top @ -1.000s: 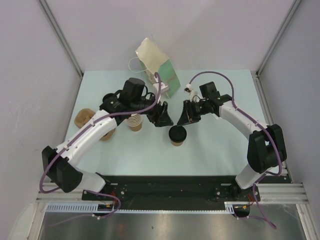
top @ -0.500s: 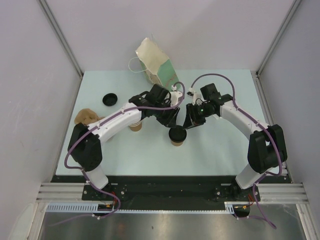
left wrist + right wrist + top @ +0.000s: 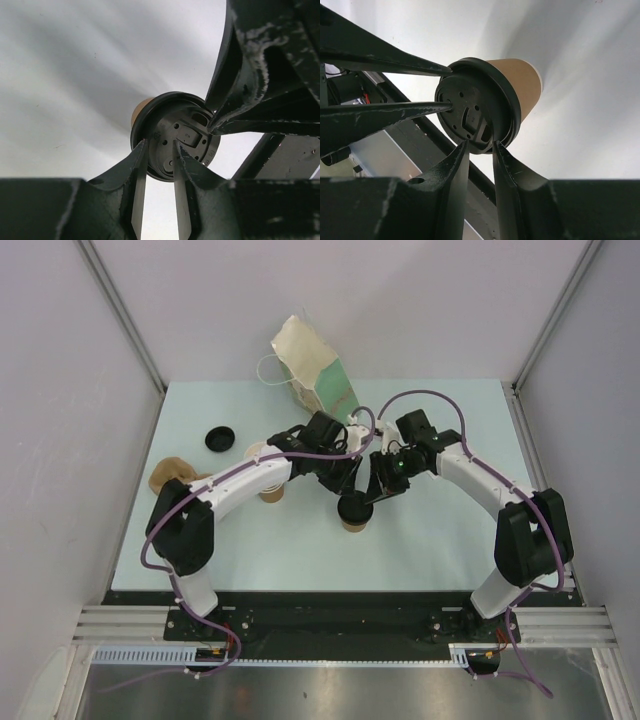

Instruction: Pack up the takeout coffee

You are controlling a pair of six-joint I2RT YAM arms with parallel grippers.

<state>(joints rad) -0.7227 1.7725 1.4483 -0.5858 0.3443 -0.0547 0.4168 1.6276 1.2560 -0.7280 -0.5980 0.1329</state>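
Two grippers are shown meeting over one cup. In the top external view, the takeout coffee (image 3: 352, 525) stands near the centre of the table (image 3: 450, 540) with its black lid (image 3: 353, 507) in place. The left gripper (image 3: 345, 480) is set at the lid's 11 o'clock and the right gripper (image 3: 373, 488) at its 1 o'clock; contact cannot be confirmed from above. A paper bag (image 3: 315, 370) lies at the table's 12 o'clock, a loose lid (image 3: 220, 438) at 10 o'clock, and a stack of cups (image 3: 270, 490) and a pulp carrier (image 3: 168, 476) lie toward 9 o'clock. In the left wrist view, the left jaws are seen narrowly parted, their tips reaching past the rim over the middle of the lid with nothing clamped between them, while the right gripper's fingers reach in from 2 o'clock. In the right wrist view, the right jaws are likewise held to a narrow gap at the rim's 6 o'clock, gripping nothing, and the left fingers enter from 9 o'clock; the brown cup wall is exposed toward 1 o'clock. The step in hand is judged to be the seating of the lid before the cup is carried to the bag. Pressure is best applied evenly at opposed points of the rim and straight down the cup's axis, so that the cup is neither tipped nor crushed. The wall below the rim should be gripped only once the lid is seen to sit flush all round.
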